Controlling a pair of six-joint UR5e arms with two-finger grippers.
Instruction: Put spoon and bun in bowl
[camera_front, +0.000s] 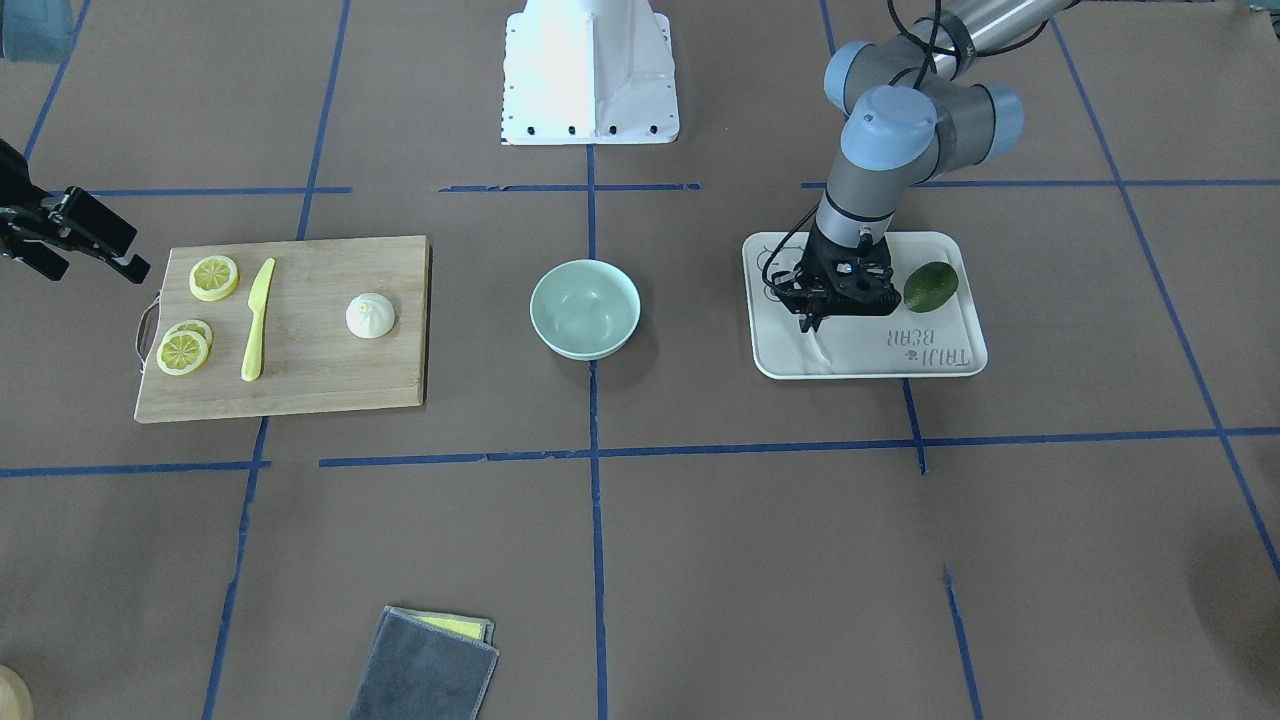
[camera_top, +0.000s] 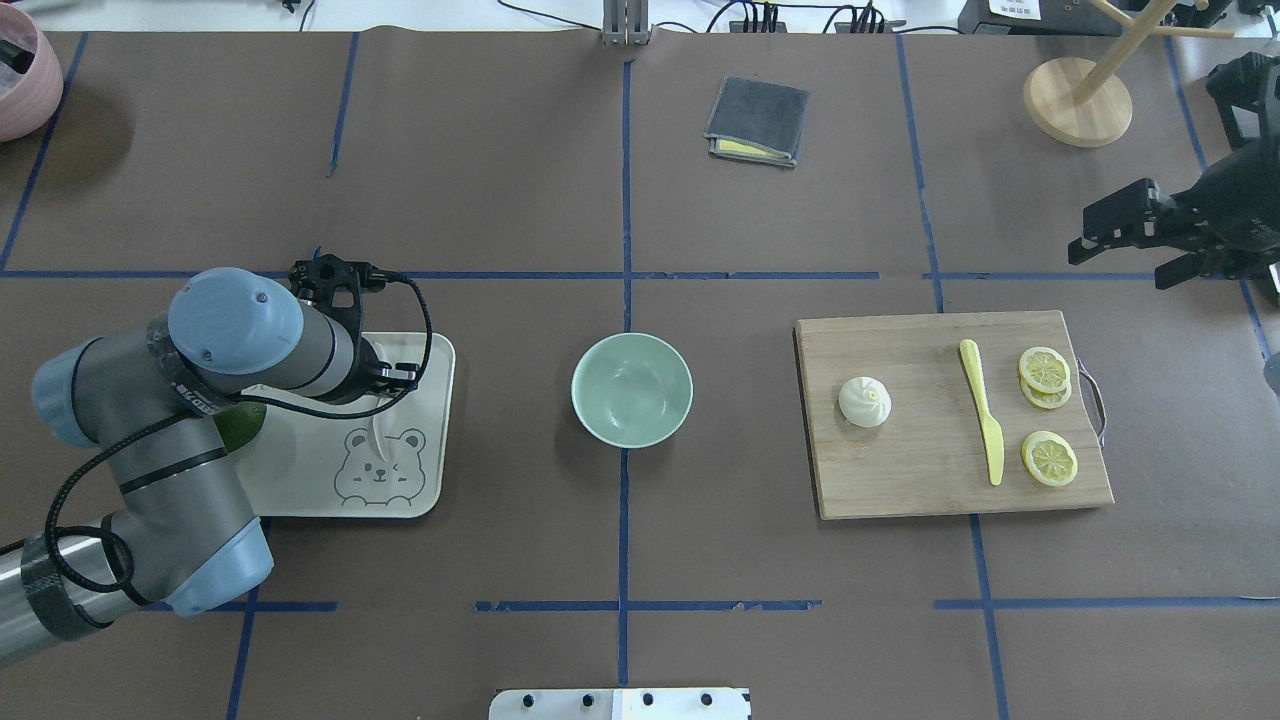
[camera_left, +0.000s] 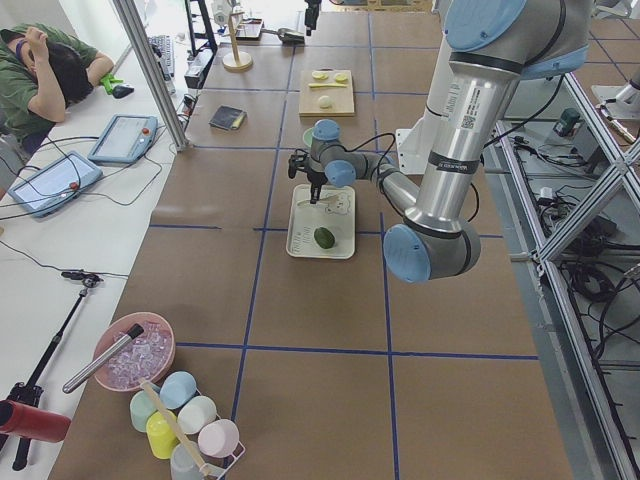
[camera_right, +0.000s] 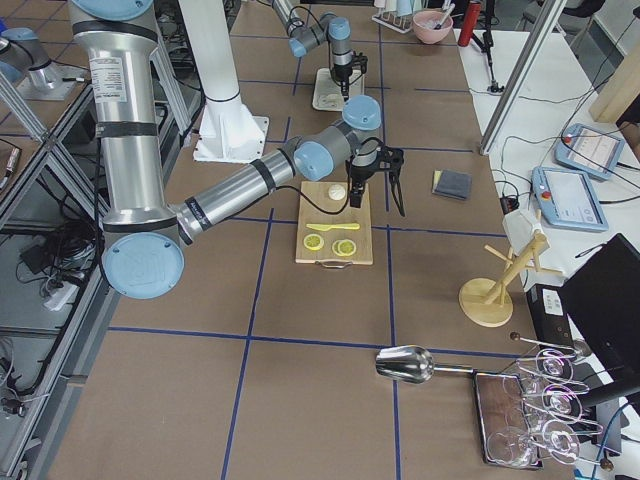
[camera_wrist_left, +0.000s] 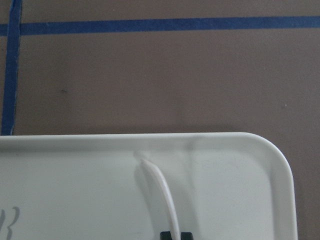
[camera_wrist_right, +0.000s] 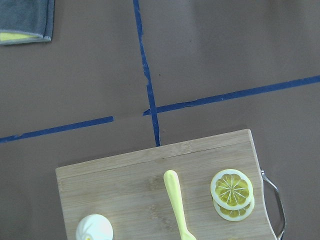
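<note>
The off-white spoon (camera_wrist_left: 162, 192) shows edge-on over the white bear tray (camera_wrist_left: 75, 190); it also shows in the front view (camera_front: 822, 348) and the overhead view (camera_top: 378, 428). My left gripper (camera_front: 812, 322) points down over the tray's far end and is shut on the spoon; its black fingertips (camera_wrist_left: 176, 236) pinch the spoon. The empty mint-green bowl (camera_top: 632, 389) stands at the table's middle (camera_front: 585, 308). The white pleated bun (camera_top: 865, 402) sits on the cutting board (camera_top: 920, 480), also in the right wrist view (camera_wrist_right: 94, 229). My right gripper (camera_top: 1120, 265) is open and empty, beyond the board's far right corner.
A dark green fruit (camera_front: 930, 287) lies on the tray beside my left gripper. A yellow plastic knife (camera_top: 982, 410) and lemon slices (camera_top: 1045, 370) lie on the board. A folded grey cloth (camera_top: 757, 120), a wooden stand (camera_top: 1077, 100) and a pink bowl (camera_top: 20, 85) are at the far side.
</note>
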